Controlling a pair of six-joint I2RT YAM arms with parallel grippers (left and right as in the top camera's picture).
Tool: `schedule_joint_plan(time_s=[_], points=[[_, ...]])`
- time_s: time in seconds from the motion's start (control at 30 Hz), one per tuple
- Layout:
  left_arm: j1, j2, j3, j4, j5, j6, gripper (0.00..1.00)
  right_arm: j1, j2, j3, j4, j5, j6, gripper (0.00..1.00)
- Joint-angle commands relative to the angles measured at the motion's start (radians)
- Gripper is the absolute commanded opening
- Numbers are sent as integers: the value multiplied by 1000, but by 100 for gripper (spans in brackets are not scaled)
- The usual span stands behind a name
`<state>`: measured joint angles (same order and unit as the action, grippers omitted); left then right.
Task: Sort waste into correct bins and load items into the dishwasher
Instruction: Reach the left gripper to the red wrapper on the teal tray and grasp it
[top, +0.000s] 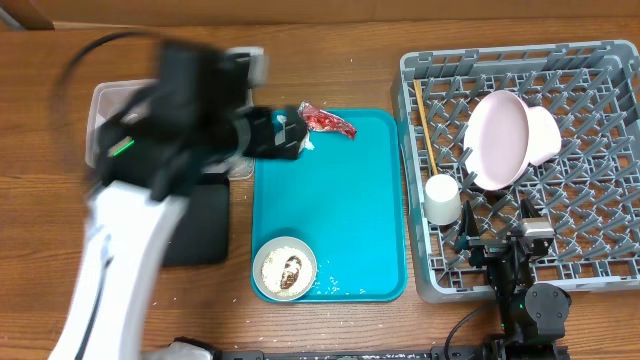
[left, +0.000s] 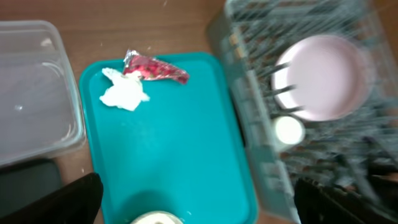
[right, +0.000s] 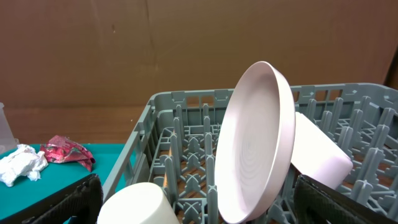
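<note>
My left gripper (top: 290, 138) is open and empty, hovering over the teal tray's far left corner; the arm is motion-blurred. In the left wrist view its fingers (left: 199, 199) spread wide, well short of the white tissue wad (left: 124, 93) and red wrapper (left: 155, 68), which lie side by side. The wrapper (top: 328, 122) shows overhead. An off-white bowl (top: 285, 268) with food bits sits at the tray's near edge. The grey dish rack (top: 610, 60) holds the pink plate (top: 497, 140) on edge, a pink bowl (top: 548, 135), a white cup (top: 442, 200) and chopsticks (top: 425, 125). My right gripper (top: 505, 245) is open over the rack.
The clear tub (top: 100, 115) and the black tray (top: 200, 230) sit left of the teal tray (top: 340, 220). In the right wrist view the plate (right: 258, 143) leans between pegs, with the white cup (right: 140, 202) at lower left.
</note>
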<state>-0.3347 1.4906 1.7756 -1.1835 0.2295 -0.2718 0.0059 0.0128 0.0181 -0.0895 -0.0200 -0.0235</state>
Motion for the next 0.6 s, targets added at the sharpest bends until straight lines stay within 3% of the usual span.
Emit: schedule_joint_plan(time_s=[0.0,0.27,0.57], points=[[-80,167,6,63,-196,-29,100,-7,-8,-10,6,-1,-3,100],[-85,480,6,361,-234,-256,98,-7,-8,-10,6,-1,-3,100],[-91,753,6,623,-98,-417,90,-7,-8,-10,6,-1,-3,100]])
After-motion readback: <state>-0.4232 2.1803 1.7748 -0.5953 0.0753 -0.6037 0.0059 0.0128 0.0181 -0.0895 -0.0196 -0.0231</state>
